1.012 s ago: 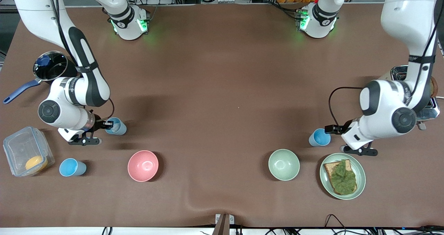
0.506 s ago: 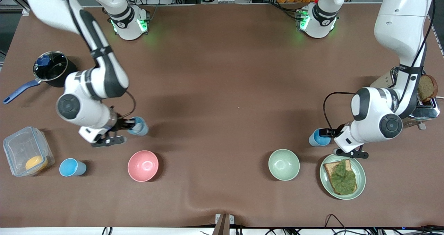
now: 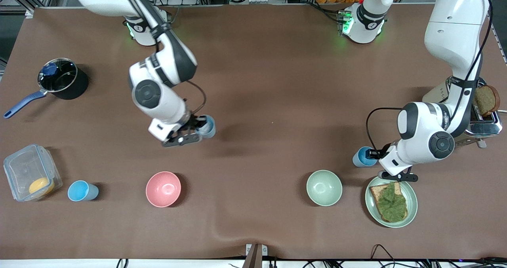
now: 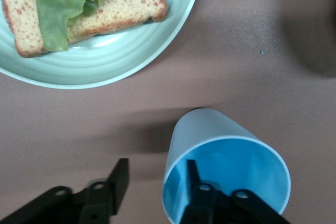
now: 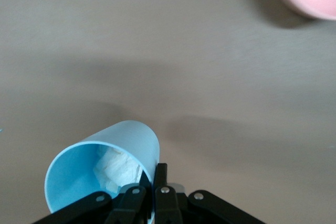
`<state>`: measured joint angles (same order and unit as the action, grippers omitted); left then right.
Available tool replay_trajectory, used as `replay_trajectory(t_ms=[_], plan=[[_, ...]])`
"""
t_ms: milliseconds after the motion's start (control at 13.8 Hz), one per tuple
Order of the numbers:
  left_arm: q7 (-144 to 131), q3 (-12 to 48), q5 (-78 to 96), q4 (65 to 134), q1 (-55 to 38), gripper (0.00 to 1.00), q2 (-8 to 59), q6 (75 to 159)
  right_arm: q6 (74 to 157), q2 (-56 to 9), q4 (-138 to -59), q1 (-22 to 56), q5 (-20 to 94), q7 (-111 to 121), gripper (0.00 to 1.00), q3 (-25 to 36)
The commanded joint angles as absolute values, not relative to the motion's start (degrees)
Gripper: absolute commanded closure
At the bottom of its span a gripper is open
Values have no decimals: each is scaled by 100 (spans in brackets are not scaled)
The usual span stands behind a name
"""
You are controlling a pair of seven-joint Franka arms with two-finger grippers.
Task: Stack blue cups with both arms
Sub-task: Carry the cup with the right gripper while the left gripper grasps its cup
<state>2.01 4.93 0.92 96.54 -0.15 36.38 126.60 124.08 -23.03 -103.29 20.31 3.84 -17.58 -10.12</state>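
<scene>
My right gripper (image 3: pixel 200 126) is shut on the wall of a pale blue cup (image 3: pixel 208 126) with something whitish inside (image 5: pixel 118 169), one finger in and one out. It holds the cup up over bare table toward the middle. My left gripper (image 3: pixel 371 154) straddles the rim of a second blue cup (image 3: pixel 361 157), which stands beside the toast plate. In the left wrist view one finger (image 4: pixel 193 179) is inside this cup (image 4: pixel 231 145). The other finger (image 4: pixel 119 174) stands outside, clear of the wall, so my left gripper (image 4: pixel 156 167) is open. A third blue cup (image 3: pixel 81 191) stands near the plastic box.
A pink bowl (image 3: pixel 163 189) and a pale green bowl (image 3: pixel 324 187) sit nearer the front camera. A green plate (image 3: pixel 412 204) with toast and lettuce lies beside the left gripper. A toaster (image 3: pixel 483 119), a pot (image 3: pixel 59 78) and a plastic box (image 3: pixel 23 169) stand at the table's ends.
The right arm has lifted its cup away from the plastic box and carried it toward the table's middle. The left gripper has moved in over its cup's rim and its fingers have narrowed.
</scene>
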Motion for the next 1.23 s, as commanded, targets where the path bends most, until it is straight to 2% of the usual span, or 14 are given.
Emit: replay_trajectory(t_ms=[0,145,361,651,867,1157], plan=[[9,510,-18,9606,-18,100,3656,12674,12577,-2267,-10433,2284,448,-2064,100,-1256],[-26,510,-18,9615,9,100,3517,12604,12734,-2302,-10433,2574,404,-2302,100,-1266],[-228,510,-18,9606,35,100,3130,12253,13410,-2557,-10433,3004,186,-2731,100,-1336],[-325,519,26,9598,44,100,2743,11936,13894,-3180,-10162,3444,-615,-3715,100,-1345],[-676,571,35,9615,18,100,2619,11900,13957,-3611,-9792,3664,-633,-3928,100,-1336],[-808,712,44,9677,26,100,2496,11787,13966,-3761,-9642,3735,-606,-4052,100,-1327]])
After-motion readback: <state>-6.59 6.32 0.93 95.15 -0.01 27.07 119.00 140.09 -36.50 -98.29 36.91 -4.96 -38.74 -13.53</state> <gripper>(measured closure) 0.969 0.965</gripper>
